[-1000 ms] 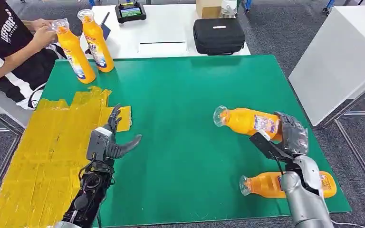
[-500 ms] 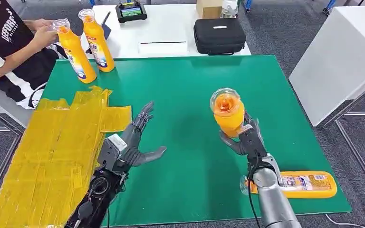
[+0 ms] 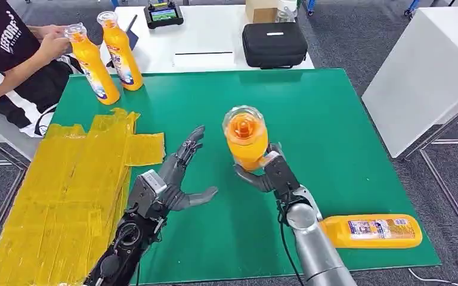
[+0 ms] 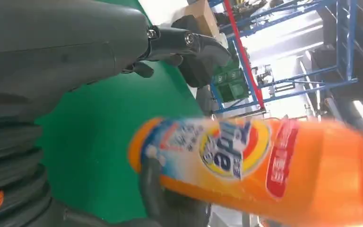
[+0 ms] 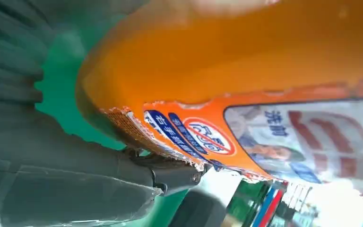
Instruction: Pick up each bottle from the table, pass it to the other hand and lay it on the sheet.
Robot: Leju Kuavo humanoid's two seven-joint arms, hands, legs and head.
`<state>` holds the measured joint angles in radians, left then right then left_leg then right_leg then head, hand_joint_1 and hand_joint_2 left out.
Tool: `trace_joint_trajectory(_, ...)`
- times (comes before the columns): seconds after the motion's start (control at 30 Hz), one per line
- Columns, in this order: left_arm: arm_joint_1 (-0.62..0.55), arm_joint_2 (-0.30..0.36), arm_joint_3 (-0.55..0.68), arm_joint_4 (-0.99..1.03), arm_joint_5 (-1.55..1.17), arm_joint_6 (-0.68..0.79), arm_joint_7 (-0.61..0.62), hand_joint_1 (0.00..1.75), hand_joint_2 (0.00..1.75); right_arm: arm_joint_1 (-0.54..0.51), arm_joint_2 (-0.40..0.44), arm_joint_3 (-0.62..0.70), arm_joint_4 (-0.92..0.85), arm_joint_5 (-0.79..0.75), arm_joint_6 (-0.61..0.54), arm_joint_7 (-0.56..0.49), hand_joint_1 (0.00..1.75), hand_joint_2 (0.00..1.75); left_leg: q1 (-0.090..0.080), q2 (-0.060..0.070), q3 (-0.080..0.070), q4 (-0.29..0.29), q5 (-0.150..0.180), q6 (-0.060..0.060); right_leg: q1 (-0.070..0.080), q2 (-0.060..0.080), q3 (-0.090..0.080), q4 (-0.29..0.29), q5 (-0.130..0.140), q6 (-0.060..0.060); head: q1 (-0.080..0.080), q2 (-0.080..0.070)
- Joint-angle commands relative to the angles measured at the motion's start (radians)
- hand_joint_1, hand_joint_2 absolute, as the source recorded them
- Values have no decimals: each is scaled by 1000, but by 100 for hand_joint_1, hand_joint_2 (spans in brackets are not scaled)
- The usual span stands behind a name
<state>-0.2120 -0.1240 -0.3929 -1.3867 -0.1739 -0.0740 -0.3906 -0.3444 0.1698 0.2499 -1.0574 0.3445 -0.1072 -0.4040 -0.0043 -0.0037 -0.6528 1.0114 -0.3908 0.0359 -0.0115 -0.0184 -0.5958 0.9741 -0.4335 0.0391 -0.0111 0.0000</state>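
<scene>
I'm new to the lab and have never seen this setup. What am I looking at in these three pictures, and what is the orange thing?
It is a humanoid robot with a silver right arm and a mostly black left arm. The wide picture comes from a camera high on its body; the other two sit at its wrists, so they look turned. The right hand holds an orange bottle above the green table. The left hand is open beside it, holding nothing. A second bottle lies on the table near the right arm. Yellow sheets cover the table's left side. Two more bottles stand at the far corner, one touched by a seated person.
</scene>
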Motion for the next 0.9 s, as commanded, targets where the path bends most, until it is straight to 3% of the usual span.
trace_joint_trajectory(0.03,-43,7,-8,33,-1,14,15,0,175,-101,53,156,162,14,13,17,175,175,1,1,3,0,-1,-2,1,2,3,-1,-1,-1,1,0)
trace_joint_trajectory(0.17,-42,7,-6,35,-1,13,15,0,175,-99,46,160,159,14,10,17,175,175,1,1,8,0,-3,-3,1,3,8,-1,-2,-2,0,0)
trace_joint_trajectory(0.37,-30,1,10,38,-4,34,17,0,175,-81,57,242,168,44,28,24,175,175,0,1,3,-1,-1,-1,0,2,3,-1,0,-1,0,0)
trace_joint_trajectory(0.53,-26,-1,22,44,-3,51,19,0,175,-59,68,321,164,96,18,34,175,175,1,1,12,-1,-4,-4,1,4,12,-2,-4,-3,0,0)
trace_joint_trajectory(0.57,-26,-1,23,45,-1,52,19,0,175,-58,68,330,166,103,17,39,175,175,1,1,5,-1,-2,-2,1,2,5,-1,-1,-2,1,0)
trace_joint_trajectory(0.9,-21,-5,30,56,37,61,21,0,175,-63,55,377,218,142,-51,62,175,175,1,-1,4,-1,-1,-2,0,0,5,-2,-1,-1,0,0)
